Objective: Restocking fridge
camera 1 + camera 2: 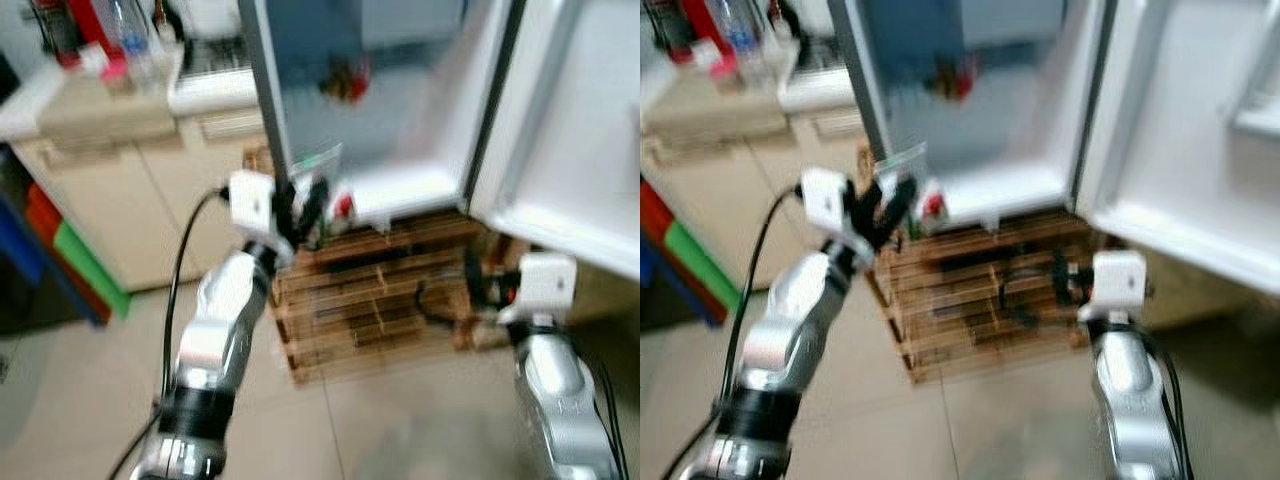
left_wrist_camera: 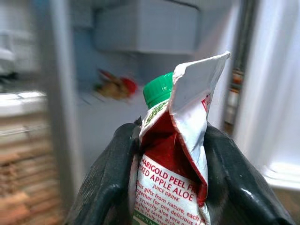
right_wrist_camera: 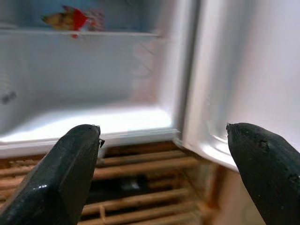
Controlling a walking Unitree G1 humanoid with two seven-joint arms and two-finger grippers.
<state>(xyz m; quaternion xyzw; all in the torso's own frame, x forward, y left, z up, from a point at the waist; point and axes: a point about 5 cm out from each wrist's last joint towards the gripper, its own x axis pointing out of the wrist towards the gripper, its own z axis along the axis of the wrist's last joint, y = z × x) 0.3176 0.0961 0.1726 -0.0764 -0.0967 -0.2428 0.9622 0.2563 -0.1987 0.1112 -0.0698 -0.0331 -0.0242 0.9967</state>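
Note:
My left gripper (image 1: 302,212) is shut on a juice carton (image 2: 176,154), red and white with a green cap, labelled apple aloe juice drink. It is held up in front of the open fridge (image 1: 400,110), near the lower left edge of the opening. My right gripper (image 3: 164,159) is open with nothing between its fingers. It hangs low at the right (image 1: 480,285), facing the fridge's bottom shelf and the foot of the open door (image 1: 570,130). A red and yellow item (image 3: 70,18) lies on an upper shelf inside.
The fridge stands on a wooden slatted pallet (image 1: 370,305). To the left is a beige counter (image 1: 110,120) with bottles and a stove hob on top. Red, green and blue panels (image 1: 70,260) stand at the far left. Tiled floor lies in front.

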